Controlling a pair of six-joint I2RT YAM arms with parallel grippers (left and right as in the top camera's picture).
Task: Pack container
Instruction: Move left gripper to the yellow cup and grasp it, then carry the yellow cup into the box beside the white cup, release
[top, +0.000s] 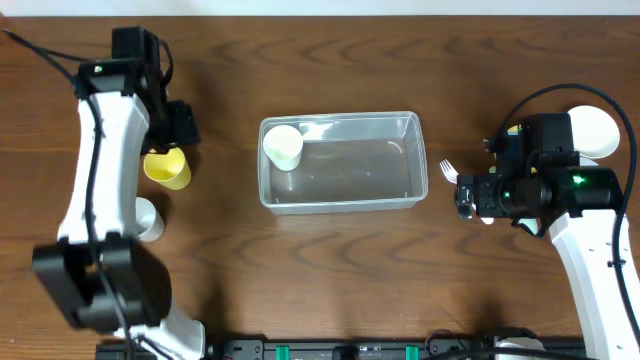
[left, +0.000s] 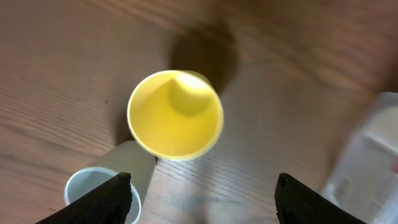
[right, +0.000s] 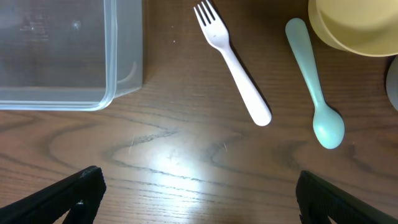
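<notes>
- Risk sits mostly on the left: my left end effector (left: 203, 180) hangs over the yellow cup (left: 176, 115), jaws part open and holding nothing. An off-centre descent would, I judge, shove the light cup aside instead of catching it.
- A loose white cup (left: 102, 186) lies just beside the yellow one, partly behind one finger (left: 109, 199). Closing there could pinch both cups or knock the white one away. I cannot tell whether either cup stands upright or lies tipped.
- The container (top: 340, 162) rests mid-bench between the arms, open at the top, with a packed white cup (top: 283, 147) in its left end. A cup released too high may bounce off that one or off the rim.
- My right end effector (right: 199, 177) is wide open and likewise empty, over bare bench (right: 186, 143) near the container's right end.
- Ahead of it lie a white fork (right: 233, 62) and a pale green spoon (right: 314, 81), apart from each other, with a yellow bowl (right: 354, 25) just beside the spoon's handle. Both utensils lie flat, so I expect the fingertips to scrape the wood or skid off them.
- Nothing stands between either arm and the container; the crowding is at the pick-up ends.
</notes>
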